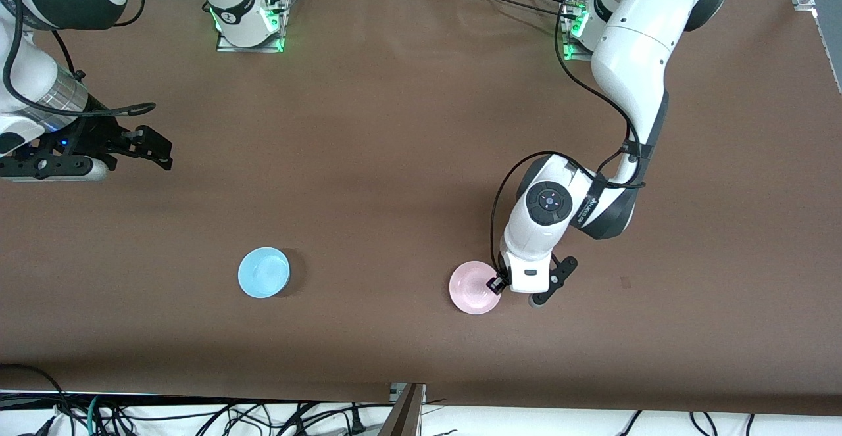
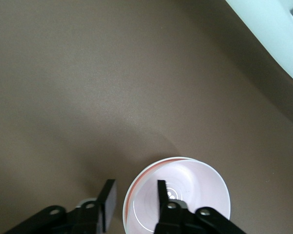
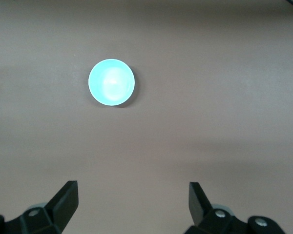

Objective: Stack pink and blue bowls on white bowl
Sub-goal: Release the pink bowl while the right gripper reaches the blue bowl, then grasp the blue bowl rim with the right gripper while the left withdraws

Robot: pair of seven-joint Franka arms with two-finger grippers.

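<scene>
The pale pink bowl (image 1: 472, 288) sits in the white bowl toward the left arm's end. My left gripper (image 1: 515, 294) is down at its rim and open. In the left wrist view (image 2: 134, 195) one finger (image 2: 161, 197) is inside the pink bowl (image 2: 195, 187) and the other is outside, with the rim between them untouched. A white edge shows around that bowl's rim; this is the rim of the white bowl underneath. The light blue bowl (image 1: 263, 272) sits alone toward the right arm's end, also seen in the right wrist view (image 3: 111, 82). My right gripper (image 1: 154, 148) waits open and empty over the table, (image 3: 134, 195).
The arm bases (image 1: 247, 25) stand along the table's edge farthest from the camera. Cables and a metal bracket (image 1: 404, 410) lie off the table's near edge. Bare brown tabletop (image 1: 368, 225) lies between the pink and blue bowls.
</scene>
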